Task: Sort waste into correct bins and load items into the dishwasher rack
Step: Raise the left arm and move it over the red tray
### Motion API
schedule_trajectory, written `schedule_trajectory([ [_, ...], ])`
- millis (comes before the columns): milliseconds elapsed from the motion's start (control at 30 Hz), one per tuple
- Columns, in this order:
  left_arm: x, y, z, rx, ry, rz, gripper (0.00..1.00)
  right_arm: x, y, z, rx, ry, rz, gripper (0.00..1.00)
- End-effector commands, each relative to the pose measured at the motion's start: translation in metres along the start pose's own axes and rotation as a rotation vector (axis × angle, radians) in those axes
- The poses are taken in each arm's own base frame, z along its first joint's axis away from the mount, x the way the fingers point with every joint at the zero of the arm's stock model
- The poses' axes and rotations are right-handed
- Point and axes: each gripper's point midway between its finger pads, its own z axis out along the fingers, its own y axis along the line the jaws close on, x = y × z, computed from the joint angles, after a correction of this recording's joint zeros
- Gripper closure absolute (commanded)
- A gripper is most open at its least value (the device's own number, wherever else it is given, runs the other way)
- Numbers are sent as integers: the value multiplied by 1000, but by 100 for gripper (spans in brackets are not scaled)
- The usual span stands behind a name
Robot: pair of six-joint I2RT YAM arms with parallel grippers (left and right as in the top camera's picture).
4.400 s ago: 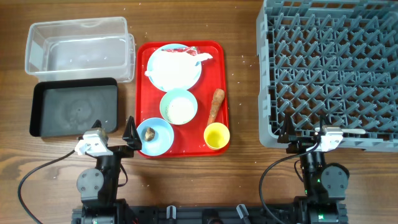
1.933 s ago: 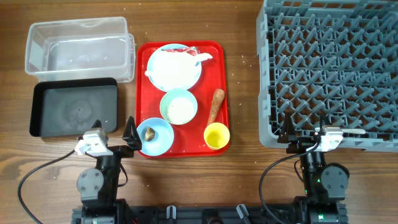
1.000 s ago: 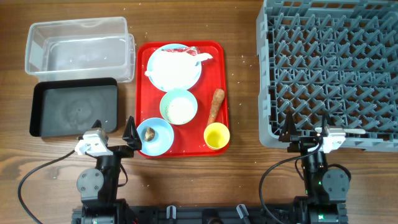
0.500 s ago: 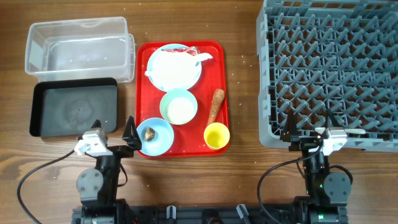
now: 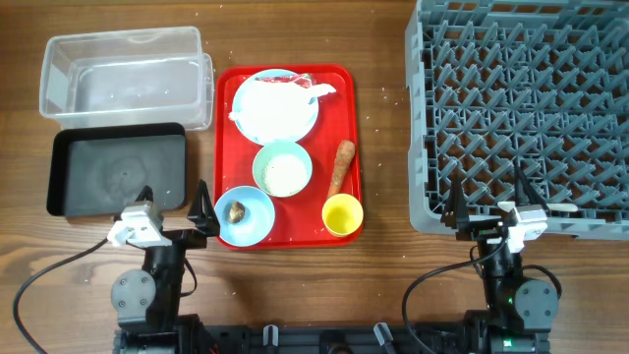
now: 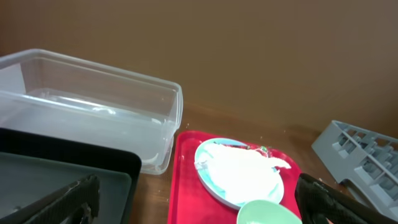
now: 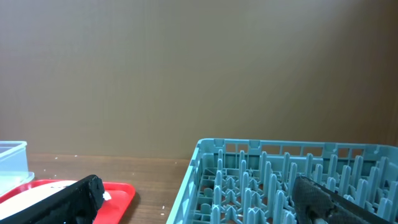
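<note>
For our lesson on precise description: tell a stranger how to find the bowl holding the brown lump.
Find the flat red tray in the middle of the wooden table, left of the big grey rack. At its bottom left corner in the overhead view sits a small pale blue bowl. Unlike the neighbouring bowl filled with white rice, it holds only one small brown lump.

The overhead camera looked straight down on the whole table (image 5: 383, 128). Both wrist cameras sat low near its front edge, facing the far edge: the left toward the tub (image 6: 93, 118) and red tray (image 6: 183, 168), the right toward the rack (image 7: 280, 174). Both caught red tray and rack.
</note>
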Motion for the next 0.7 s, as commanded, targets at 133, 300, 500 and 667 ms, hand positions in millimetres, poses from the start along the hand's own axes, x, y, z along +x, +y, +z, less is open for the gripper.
schedule_trajectory([
  [133,-15,-5,7,-6,53,-14,0,-28,4,-2,-21,-62,-22,0],
  [300,-21,-7,16,-18,95,-18,0,-36,5,-2,-21,-78,-24,0],
  [500,-35,-11,17,-15,95,-18,0,-43,7,-2,-35,-81,-26,0],
  [667,-30,-11,12,-34,155,-23,0,-49,13,6,-70,-25,-51,0],
])
